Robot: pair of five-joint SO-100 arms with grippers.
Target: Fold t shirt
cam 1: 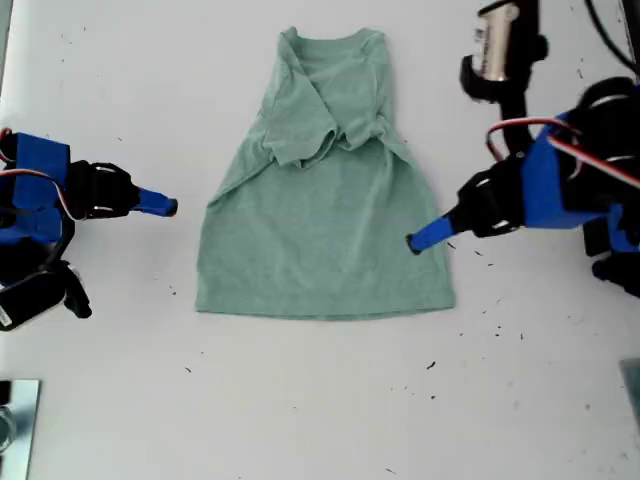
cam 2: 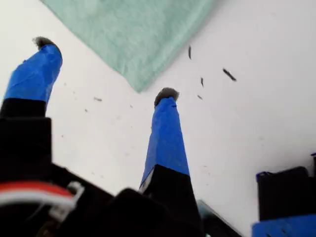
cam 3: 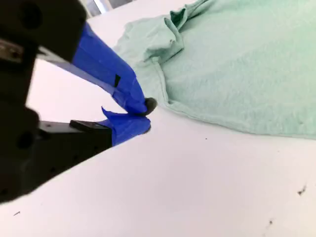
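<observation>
Two arms flank the t shirt (cam 1: 330,230), which lies flat at the middle of the white counter (cam 1: 300,400), sleeves folded in over the chest. At the exterior view's left, my second pincer (cam 1: 168,207) is pressed together on nothing, near the shirt's side edge. At the exterior view's right, my first pincer (cam 2: 106,69) is spread wide and empty near the hem corner, among small dark specks (cam 1: 432,366).

The t shirt (cam 1: 325,215) lies on the table (cam 1: 320,400) between both arms.
</observation>
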